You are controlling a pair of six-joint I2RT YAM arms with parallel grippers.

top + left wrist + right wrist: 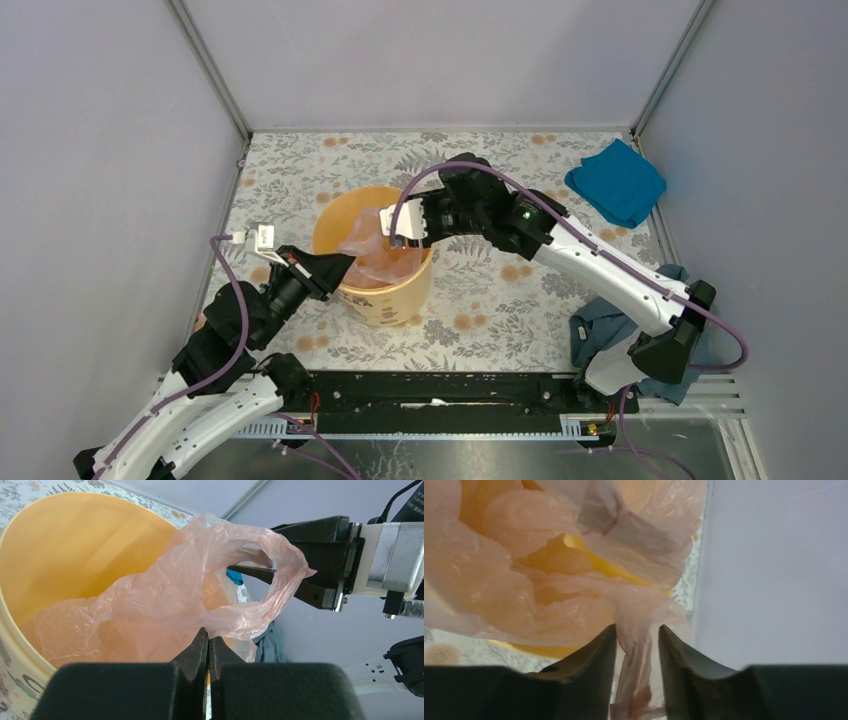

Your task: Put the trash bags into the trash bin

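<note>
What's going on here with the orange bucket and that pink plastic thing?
Two robot arms are putting a thin pink trash bag into the yellow-orange trash bin. The left gripper has its fingers shut on a fold of the bag at the bin's near rim. The right gripper is over the bin with its fingers apart, and a strip of the bag hangs between them. Much of the bag lies inside the bin, but its top sticks up above the rim.

Nothing legible: the dark lettering [20,686] low on the trash bin [395,295] wall is too cropped and small to read.
</note>
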